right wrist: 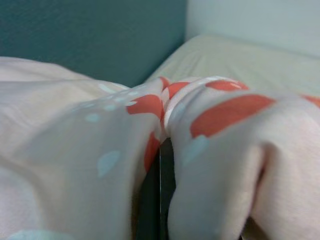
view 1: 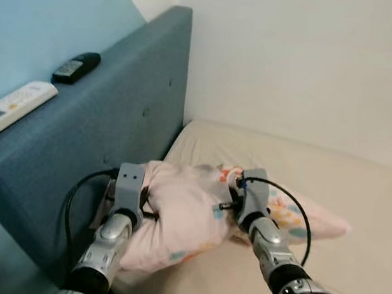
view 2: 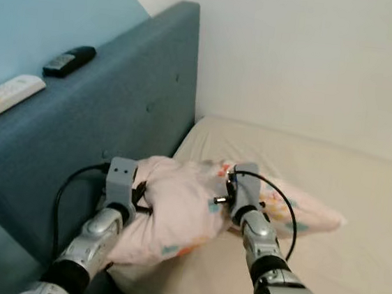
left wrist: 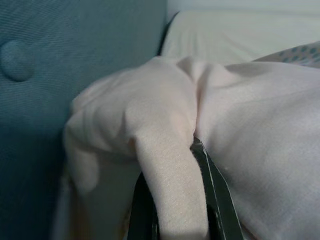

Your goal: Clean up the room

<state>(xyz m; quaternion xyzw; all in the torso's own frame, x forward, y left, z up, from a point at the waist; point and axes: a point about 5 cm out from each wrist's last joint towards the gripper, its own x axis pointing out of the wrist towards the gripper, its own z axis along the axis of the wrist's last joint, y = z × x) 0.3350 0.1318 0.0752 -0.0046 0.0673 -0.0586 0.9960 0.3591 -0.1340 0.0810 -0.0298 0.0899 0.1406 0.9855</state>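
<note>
Both grippers are pinched on the pillow (view 1: 182, 216), a soft pink one with orange and teal spots, which lies on the bed (view 1: 358, 206) at its head end, close against the blue headboard (view 1: 115, 117). The left gripper (left wrist: 172, 200) has its black fingers closed on a fold at the pillow's headboard side — the left wrist view has cloth bunched and draped between and over them. The right gripper (right wrist: 162, 195) is closed on a spotted fold nearer the pillow's middle, its fingers almost buried in fabric. The pillow is bunched and looks partly lifted, though I cannot tell whether its underside is off the sheet. The grips look like the weak point: each holds a thin pleat of case rather than the filling, so the cloth could slide out under a pull, or the case could drag while the stuffing sags. If the arms move apart or at unequal speed, one fold will likely tear free. On the headboard's top lie a white remote (view 1: 11, 108) and a black remote (view 1: 77, 67) — a high swing of the pillow could knock them off.
</note>
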